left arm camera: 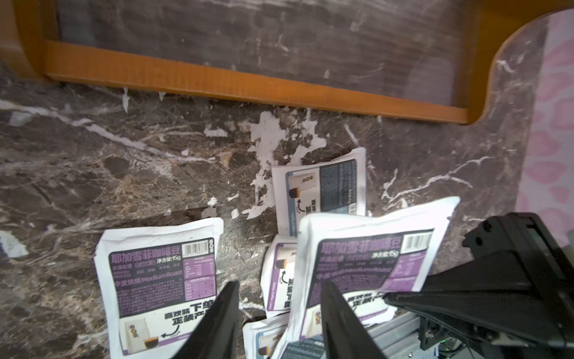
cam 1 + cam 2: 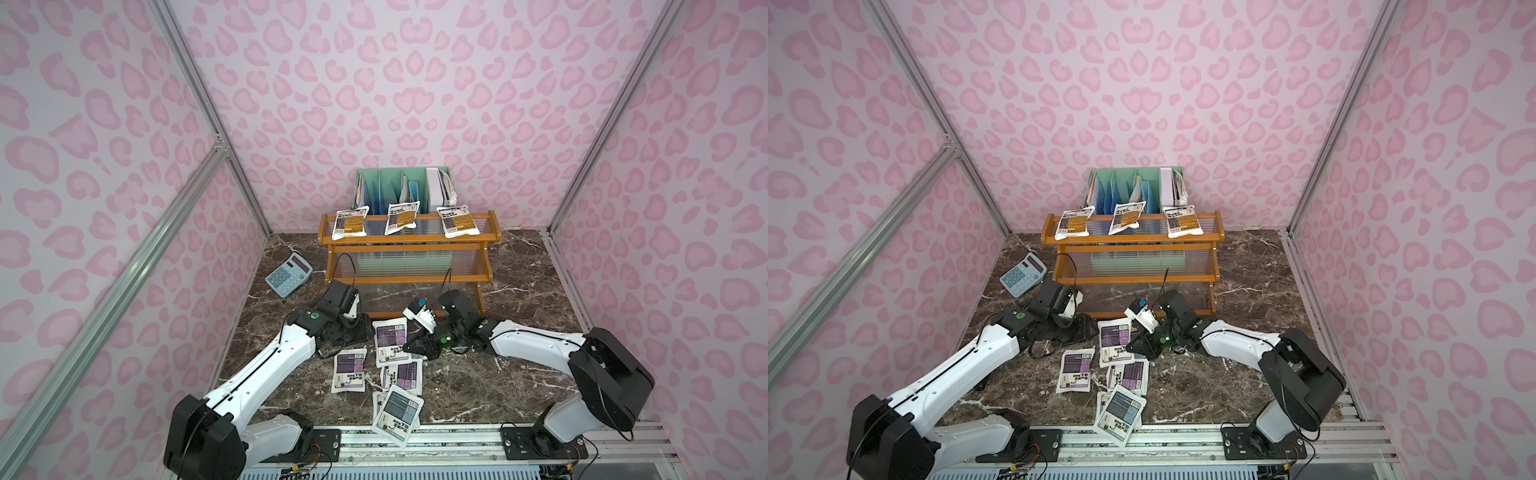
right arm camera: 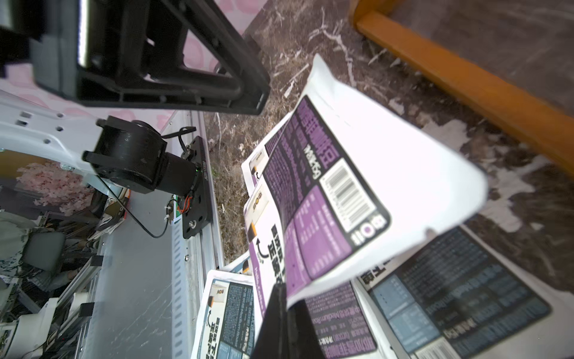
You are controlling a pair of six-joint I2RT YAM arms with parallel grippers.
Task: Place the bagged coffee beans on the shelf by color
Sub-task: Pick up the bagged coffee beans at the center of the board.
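Observation:
Three yellow-orange bagged coffee beans (image 2: 401,218) lie on the top tier of the orange-brown shelf (image 2: 411,249). In front of it, my right gripper (image 3: 285,298) is shut on the edge of a purple pouch (image 3: 341,192), which is tilted up off the table (image 2: 390,340). My left gripper (image 1: 281,310) is open, its fingers either side of that pouch's other edge (image 1: 366,267). Two more purple pouches (image 2: 350,370) (image 2: 402,376) lie flat on the marble. A grey-blue pouch (image 2: 397,413) rests at the front edge on top of another.
A light-blue calculator (image 2: 289,274) lies left of the shelf. A mint-green file rack (image 2: 399,187) stands behind it. The shelf's bottom rail (image 1: 248,84) is close beyond both grippers. Pink patterned walls close in the marble table (image 2: 519,374).

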